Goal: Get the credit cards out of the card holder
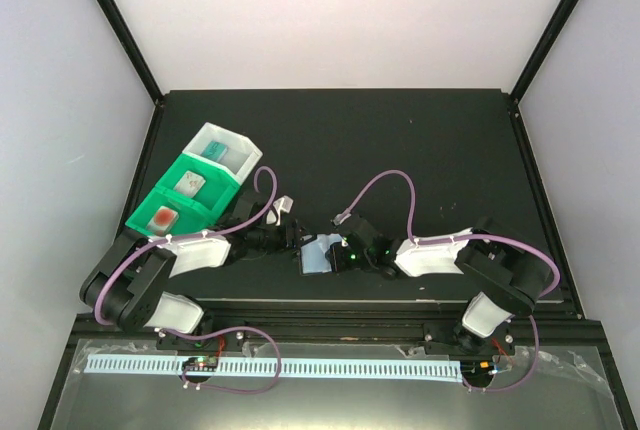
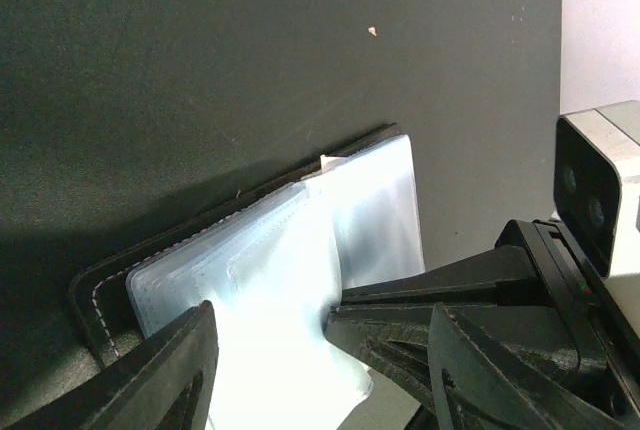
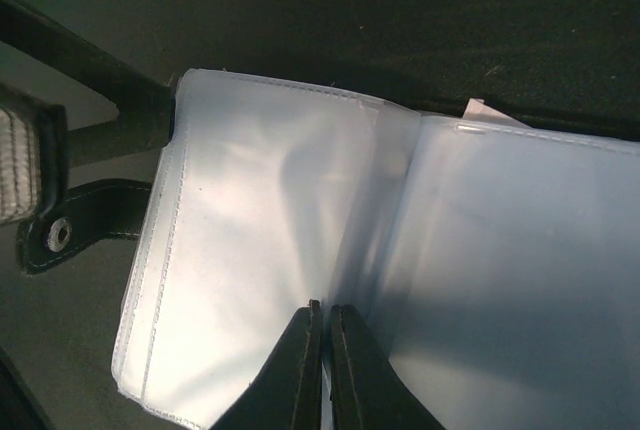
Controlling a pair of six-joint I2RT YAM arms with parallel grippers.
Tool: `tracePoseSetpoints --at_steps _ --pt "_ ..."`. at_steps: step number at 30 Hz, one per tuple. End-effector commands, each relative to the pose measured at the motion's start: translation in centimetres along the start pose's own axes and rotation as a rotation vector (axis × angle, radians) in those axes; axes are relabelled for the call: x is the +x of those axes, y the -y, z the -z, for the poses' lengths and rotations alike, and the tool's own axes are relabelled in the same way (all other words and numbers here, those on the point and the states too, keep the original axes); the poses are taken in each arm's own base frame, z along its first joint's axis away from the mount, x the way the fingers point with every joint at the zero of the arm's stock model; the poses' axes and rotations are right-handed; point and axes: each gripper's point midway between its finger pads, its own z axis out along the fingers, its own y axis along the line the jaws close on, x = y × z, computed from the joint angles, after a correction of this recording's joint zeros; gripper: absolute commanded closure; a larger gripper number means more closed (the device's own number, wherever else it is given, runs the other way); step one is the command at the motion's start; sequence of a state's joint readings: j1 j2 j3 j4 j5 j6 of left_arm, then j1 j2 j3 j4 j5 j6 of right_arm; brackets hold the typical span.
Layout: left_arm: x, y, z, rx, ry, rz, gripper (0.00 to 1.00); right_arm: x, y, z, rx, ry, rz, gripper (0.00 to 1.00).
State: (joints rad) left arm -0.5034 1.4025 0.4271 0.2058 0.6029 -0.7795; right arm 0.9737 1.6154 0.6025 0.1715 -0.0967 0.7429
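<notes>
Card holder [image 1: 316,256]: spread open near the desk's [image 1: 430,150] 6 o'clock edge, clear pockets facing up.
Right claw [image 3: 326,308]: clenched on one pocket leaf beside the fold.
Left claw [image 1: 294,240]: released, jaws spread at the holder's 9 o'clock edge.
Credit cards [image 1: 190,185]: three, in green and white bins [image 1: 218,198] at 10 o'clock; markings too small to read.
Dark desk surface runs from 12 to 3 o'clock.

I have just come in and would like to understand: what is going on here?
The robot is working on an open card holder. The right fingers are shut on a clear pocket sheet; the left fingers stand open beside the pockets. Three cards lie in the green and white bins at the left.
</notes>
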Motion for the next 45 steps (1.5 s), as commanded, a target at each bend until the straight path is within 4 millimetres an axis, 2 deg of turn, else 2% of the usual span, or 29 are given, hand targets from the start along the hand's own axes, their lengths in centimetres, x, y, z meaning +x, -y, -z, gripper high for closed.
tracePoseSetpoints --at_steps 1,10,21,23,27,34,40,42,45 --pt "0.1 -0.6 0.0 -0.018 0.001 -0.001 0.40 1.0 2.0 0.0 0.071 -0.016 -0.012 0.94" --pt "0.4 -1.3 0.1 -0.049 0.001 0.012 0.40 1.0 2.1 0.1 0.076 -0.016 -0.012 0.94" --pt "0.5 -0.8 -0.6 0.012 -0.019 0.025 0.42 0.9 1.9 0.1 0.067 -0.011 -0.013 0.94" --pt "0.4 -0.5 -0.5 0.023 -0.017 0.023 0.47 0.9 1.7 0.0 0.058 -0.011 -0.010 0.94" --pt "0.3 0.2 -0.3 0.045 -0.014 0.021 0.63 0.9 1.4 0.1 0.036 -0.008 -0.006 0.94" --pt "0.3 1.4 -0.2 0.100 -0.026 0.022 0.74 0.5 0.8 0.5 0.003 0.016 -0.002 0.91" --pt "0.3 2.6 -0.2 0.147 -0.035 0.022 0.95 0.3 0.1 0.8 -0.042 0.035 0.007 0.86" --pt "0.3 2.9 -0.1 0.153 -0.036 0.020 0.98 0.2 -0.1 0.8 -0.053 0.040 0.008 0.85" --pt "0.4 3.2 -0.2 0.162 -0.037 0.019 0.98 0.1 -0.4 1.0 -0.070 0.051 0.008 0.85"
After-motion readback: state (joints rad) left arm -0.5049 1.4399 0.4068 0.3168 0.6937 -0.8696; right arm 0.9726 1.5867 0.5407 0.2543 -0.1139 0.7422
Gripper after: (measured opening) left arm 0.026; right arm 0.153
